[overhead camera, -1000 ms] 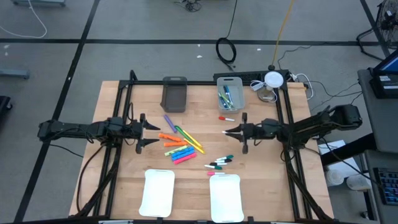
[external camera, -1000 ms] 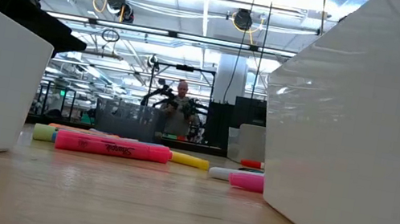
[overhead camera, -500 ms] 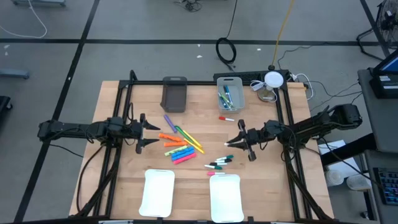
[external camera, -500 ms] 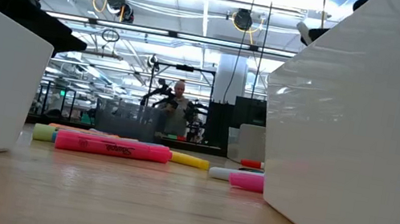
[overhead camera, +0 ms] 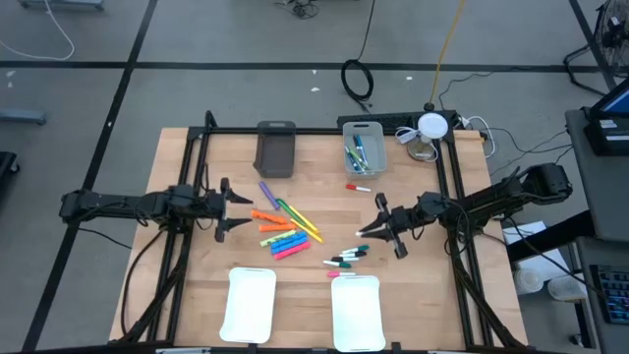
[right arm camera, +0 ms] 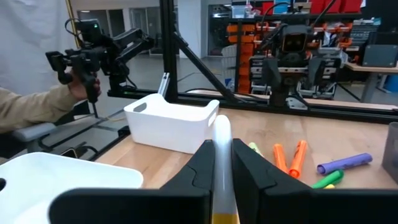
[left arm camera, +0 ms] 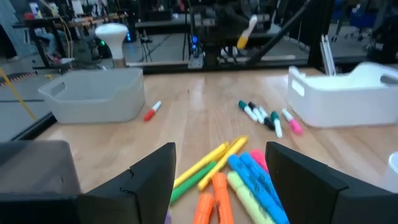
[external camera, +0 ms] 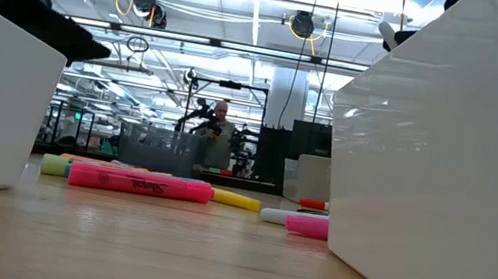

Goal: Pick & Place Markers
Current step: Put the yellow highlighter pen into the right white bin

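Note:
Chunky orange, blue, yellow, pink, green and purple markers lie in a heap mid-table and show in the left wrist view as markers. Thin white markers lie nearer the near edge. A red-capped one lies alone. My left gripper is open left of the heap, and in its wrist view my left gripper touches nothing. My right gripper is shut on a thin white marker right of the heap. The low view shows that marker's end high above the table. My right gripper pinches a thin marker by its white barrel between the two fingers. The marker lies along the fingers and sticks out past their tips. It is lifted clear of the table, the fingers slanting toward the near-left.
A clear bin with markers in it and a dark grey bin stand at the far edge. Two white trays sit at the near edge. A person's sleeve and hand show beyond the table.
My right gripper has moved toward the table's near edge and turned its fingers from pointing left to slanting near-left, carrying the thin white marker with it. Most of this happened in the first half second. The marker's end has come into the low view.

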Robot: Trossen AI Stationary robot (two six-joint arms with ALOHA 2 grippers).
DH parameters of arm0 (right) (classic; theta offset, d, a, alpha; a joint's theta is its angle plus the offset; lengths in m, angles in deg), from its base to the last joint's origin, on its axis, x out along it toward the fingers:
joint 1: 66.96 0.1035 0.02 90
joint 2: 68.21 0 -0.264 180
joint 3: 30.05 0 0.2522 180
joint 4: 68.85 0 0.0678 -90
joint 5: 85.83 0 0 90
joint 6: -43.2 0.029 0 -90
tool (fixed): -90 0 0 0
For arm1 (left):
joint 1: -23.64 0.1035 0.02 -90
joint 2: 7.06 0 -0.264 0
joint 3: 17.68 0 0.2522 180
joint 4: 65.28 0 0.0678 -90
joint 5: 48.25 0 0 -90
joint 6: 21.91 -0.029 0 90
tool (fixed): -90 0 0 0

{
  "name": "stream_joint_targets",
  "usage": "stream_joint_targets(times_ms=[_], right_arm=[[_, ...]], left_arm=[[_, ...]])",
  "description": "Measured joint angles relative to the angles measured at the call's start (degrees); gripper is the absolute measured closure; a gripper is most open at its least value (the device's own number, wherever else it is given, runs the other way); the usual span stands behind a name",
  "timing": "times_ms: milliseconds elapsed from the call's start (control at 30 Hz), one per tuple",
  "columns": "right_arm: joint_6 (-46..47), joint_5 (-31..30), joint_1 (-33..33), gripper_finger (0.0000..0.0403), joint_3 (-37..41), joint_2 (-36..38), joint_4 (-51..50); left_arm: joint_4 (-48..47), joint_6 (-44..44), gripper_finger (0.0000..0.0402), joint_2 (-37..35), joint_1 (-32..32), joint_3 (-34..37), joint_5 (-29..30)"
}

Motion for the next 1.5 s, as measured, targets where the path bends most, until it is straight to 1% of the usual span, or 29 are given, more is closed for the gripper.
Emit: stream_joint_targets(times_ms=[233, 367, 433, 600, 667, 833, 967, 1067, 1200, 1300, 1400, 1500], right_arm=[[1.2, 0.2, 2.1, 0.0383, 0.0, 0.0, -0.3], [1.4, 3.0, 5.2, 0.0383, -1.5, 0.0, -2.5], [1.0, 3.1, 7.2, 0.0383, -3.9, 0.1, -6.6], [-1.3, 2.9, 12.6, 0.0383, -13.0, -0.8, -26.9], [-2.0, 2.9, 15.0, 0.0383, -16.1, -1.5, -32.3], [-3.5, 3.3, 20.7, 0.0383, -21.8, -5.4, -34.7], [-5.5, 7.1, 23.5, 0.0383, -25.4, -9.4, -34.6], [-4.6, 7.4, 24.1, 0.0383, -27.6, -13.4, -34.9], [-2.8, 7.5, 22.9, 0.0383, -31.2, -19.5, -39.7], [-1.8, 7.5, 22.0, 0.0383, -33.4, -23.4, -40.8], [-1.4, 10.4, 21.4, 0.0379, -34.3, -25.2, -40.3], [0.9, 11.3, 21.0, 0.0370, -34.5, -25.5, -39.8]], left_arm=[[3.7, 0.1, 0.0151, 0.0, 0.0, 0.0, 0.0], [4.4, 0.2, 0.0151, 0.0, 0.0, 0.0, 0.0], [4.3, 0.2, 0.0151, 0.0, 0.0, 0.0, 0.0], [4.3, 0.2, 0.0151, 0.0, 0.0, 0.0, 0.0], [4.3, 0.3, 0.0151, 0.0, 0.0, 0.0, 0.0], [4.4, 0.4, 0.0151, 0.0, 0.0, 0.0, 0.0], [4.5, 0.4, 0.0151, 0.0, 0.0, 0.0, 0.0], [4.5, 0.4, 0.0151, 0.0, 0.0, 0.0, 0.0], [4.5, 0.4, 0.0151, 0.0, 0.0, 0.0, 0.0], [4.6, 0.4, 0.0151, 0.0, 0.0, 0.0, 0.0], [4.5, 0.4, 0.0151, 0.0, 0.0, 0.0, 0.0], [4.6, 0.4, 0.0151, 0.0, 0.0, 0.0, 0.0]])
